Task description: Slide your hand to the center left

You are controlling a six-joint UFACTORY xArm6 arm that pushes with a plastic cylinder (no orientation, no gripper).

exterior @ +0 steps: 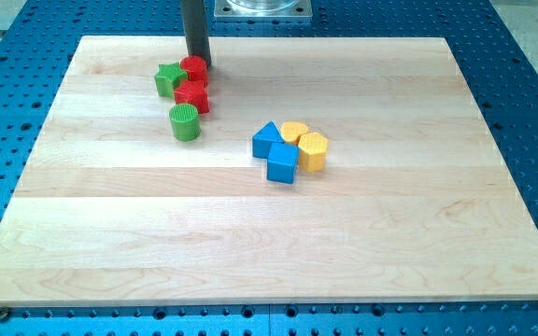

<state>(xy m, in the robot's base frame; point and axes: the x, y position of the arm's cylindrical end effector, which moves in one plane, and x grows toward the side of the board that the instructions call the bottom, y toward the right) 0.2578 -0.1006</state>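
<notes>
My dark rod comes down from the view's top and its tip (199, 62) rests on the wooden board (362, 243) near the top left, touching or just behind the red cylinder (193, 68). Left of that cylinder lies a green star block (167, 78). Below it is a red angular block (192, 95), and below that a green cylinder (185, 122).
Near the board's middle sits a tight cluster: a blue block (267, 139), a blue cube (282, 163), a yellow heart-like block (294, 132) and a yellow hexagonal block (313, 150). A blue perforated table (530, 103) surrounds the board.
</notes>
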